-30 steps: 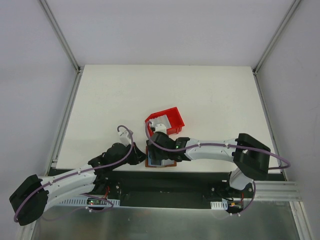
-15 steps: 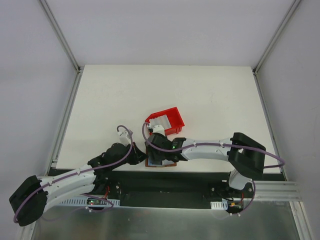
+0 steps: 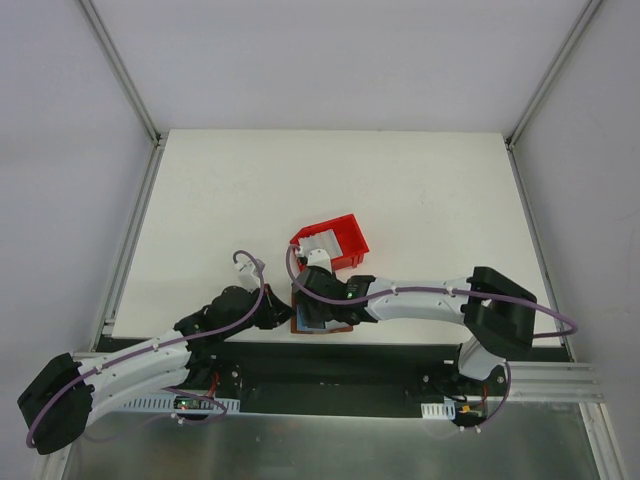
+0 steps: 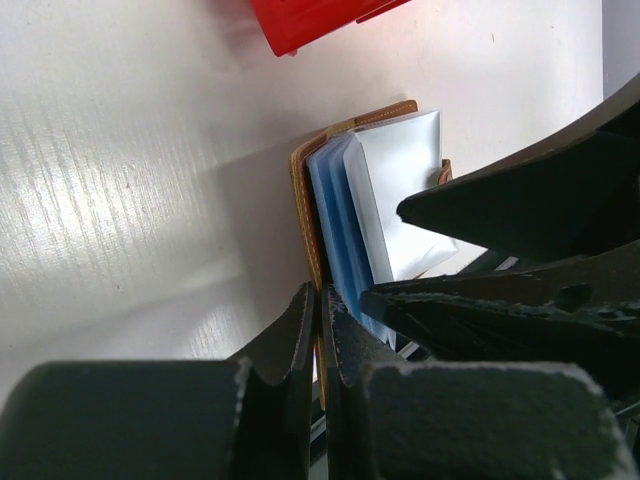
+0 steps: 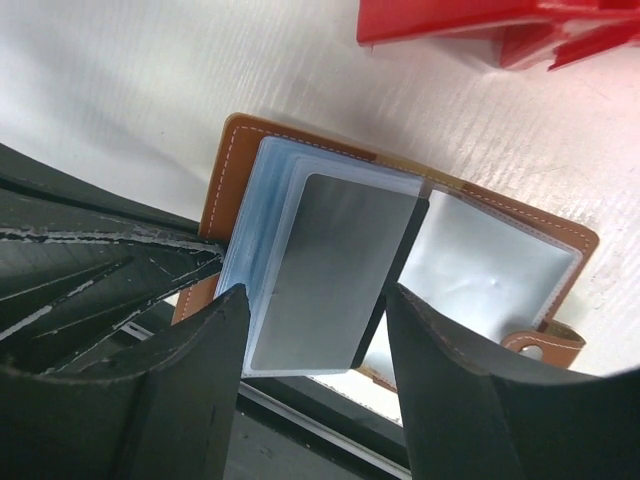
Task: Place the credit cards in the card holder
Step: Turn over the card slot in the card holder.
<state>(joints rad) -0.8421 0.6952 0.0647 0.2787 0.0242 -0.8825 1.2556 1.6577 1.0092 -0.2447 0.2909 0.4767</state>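
A: Step in hand, by the look of it: sliding 1 card [image 5: 345, 240] into the card holder [image 5: 232, 170]. Any advice?

B: Keep the card in line with the mouth of its clear sleeve [image 5: 262, 210] first. Then push flat and slow, along the sleeve, not down onto it. Easy otherwise to catch a corner on the plastic lip or buckle the pocket.

A: And the card holder itself?

B: Lying open at the near edge of the worktop [image 5: 120, 90], near the red tray [image 5: 470, 25] but not touching it. Probably light enough to skid, so best pinned from the left during the push.

A: Pinned now?

B: Yes. Left pincer [image 4: 320, 300] closed right down, fingers together on the brown cover at the left side of the card holder.

A: Right pincer [image 5: 315, 295]?

B: About half open, 1 finger on each long side of the grey card, not gripping it as far as can be judged. Card tilted over the blue sleeves, far end near the fold, mostly inside a clear pocket already.

A: Other cards?

B: Hard to say. A pale thing [image 3: 325, 243] in the red tray in the top view, too small to name.

A: Lift away when?

B: Only with all of the card under the plastic. Then open wide and lift straight off.
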